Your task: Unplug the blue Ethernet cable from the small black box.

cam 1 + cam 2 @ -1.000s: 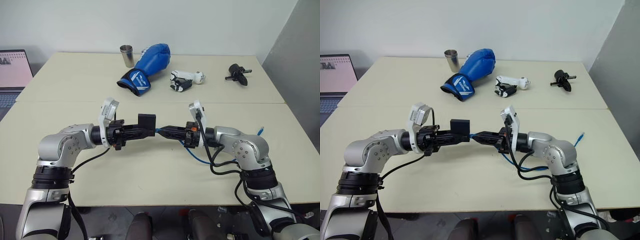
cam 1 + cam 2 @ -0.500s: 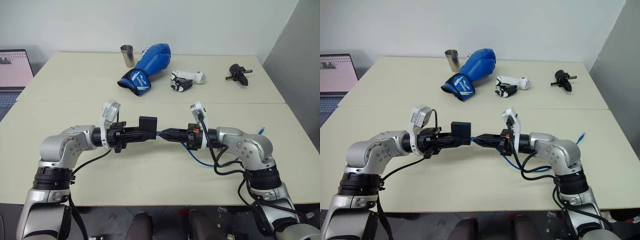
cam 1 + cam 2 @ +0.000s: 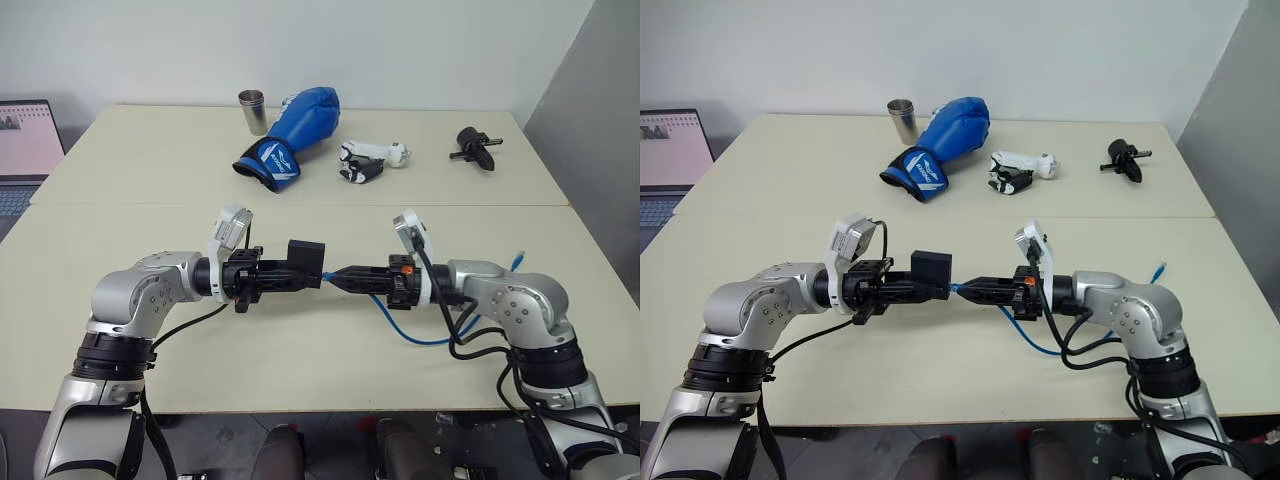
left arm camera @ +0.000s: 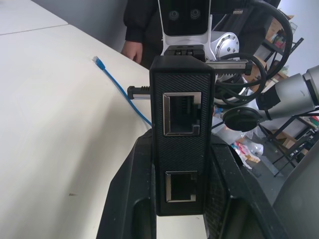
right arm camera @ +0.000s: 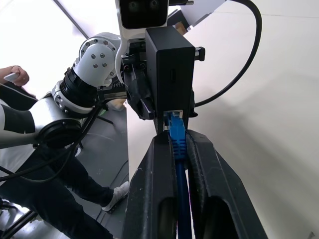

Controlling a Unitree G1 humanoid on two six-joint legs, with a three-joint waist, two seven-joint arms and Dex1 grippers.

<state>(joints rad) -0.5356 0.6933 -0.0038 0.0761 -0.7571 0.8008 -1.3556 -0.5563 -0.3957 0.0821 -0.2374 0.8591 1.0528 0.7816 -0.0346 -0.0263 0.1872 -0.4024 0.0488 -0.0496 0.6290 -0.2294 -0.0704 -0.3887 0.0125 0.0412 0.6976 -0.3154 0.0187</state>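
My left gripper (image 3: 292, 272) is shut on the small black box (image 3: 305, 260) and holds it above the table, in front of me. In the left wrist view the box (image 4: 182, 149) shows two ports, both empty. My right gripper (image 3: 338, 279) faces it from the right, shut on the blue Ethernet cable (image 5: 178, 147) just behind its plug. The plug's tip sits in a port at the box's near edge (image 5: 174, 117). The rest of the cable loops over the table to a free end (image 3: 518, 261).
At the back of the table (image 3: 150, 170) lie a blue boxing glove (image 3: 290, 135), a metal cup (image 3: 253, 110), a black-and-white gadget (image 3: 368, 160) and a black knobbed tool (image 3: 476, 148). A laptop (image 3: 25, 140) stands at the far left. A person (image 4: 139, 25) stands close behind.
Both hands, with the box and the cable, have drifted a little to the right and toward me. Both grips look unchanged.
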